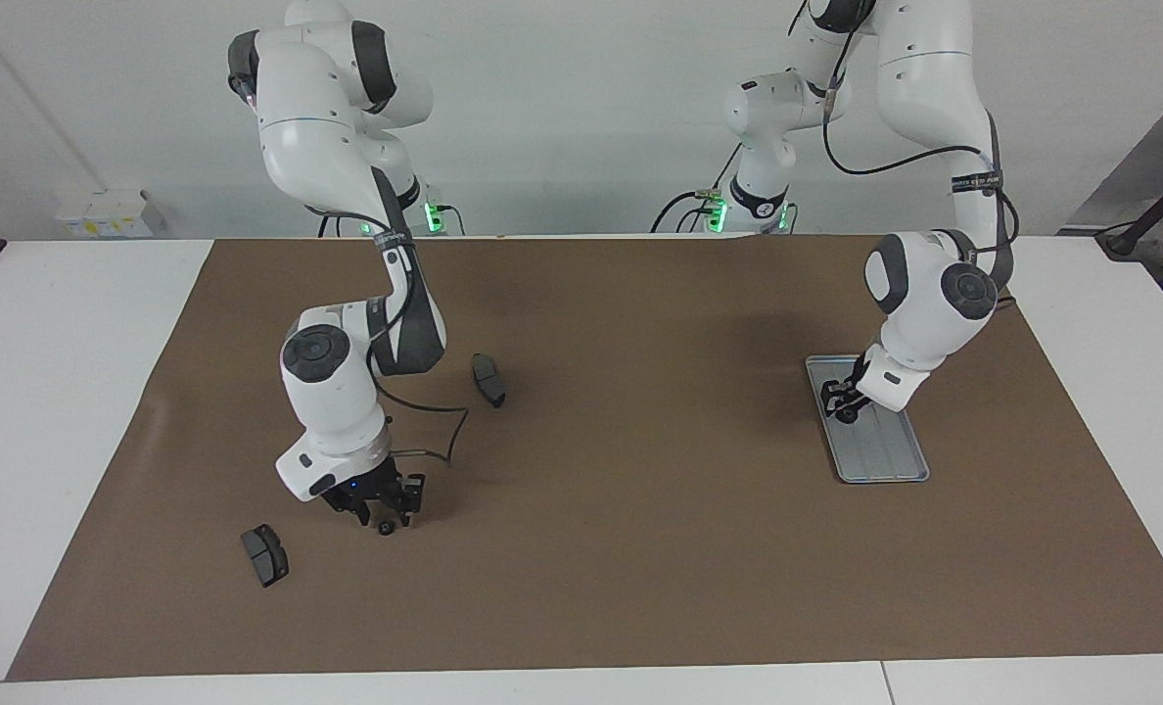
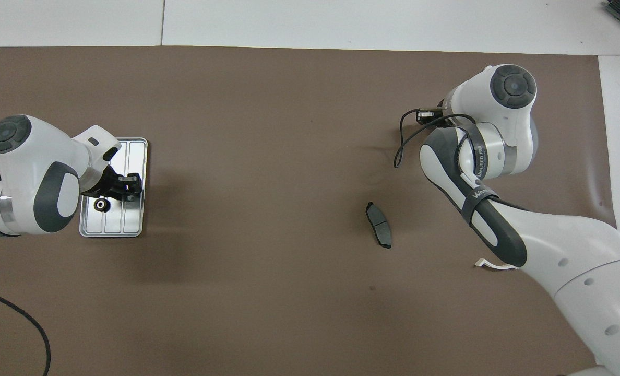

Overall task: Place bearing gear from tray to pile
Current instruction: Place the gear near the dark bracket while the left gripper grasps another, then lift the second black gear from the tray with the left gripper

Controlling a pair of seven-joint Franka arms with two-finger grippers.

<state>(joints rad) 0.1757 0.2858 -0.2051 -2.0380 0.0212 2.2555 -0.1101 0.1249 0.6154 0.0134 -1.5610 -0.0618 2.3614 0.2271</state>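
The silver ridged tray (image 1: pixel 880 460) lies on the brown mat toward the left arm's end; it also shows in the overhead view (image 2: pixel 132 151). A small black bearing gear (image 1: pixel 848 415) sits on the tray (image 2: pixel 100 204), right at the tips of my left gripper (image 1: pixel 841 399), which hangs low over the tray. My right gripper (image 1: pixel 384 507) is open just above a second small black gear (image 1: pixel 386 529) on the mat. The pile is around it: two dark brake pads (image 1: pixel 488 379) (image 1: pixel 264 554) and a white bracket (image 2: pixel 490 265), which is mostly hidden under the right arm.
The brown mat (image 1: pixel 640 548) covers most of the white table. One brake pad shows in the overhead view (image 2: pixel 379 224). A black cable (image 1: pixel 449 436) loops from the right wrist near the mat. The right arm hides its own gripper from above.
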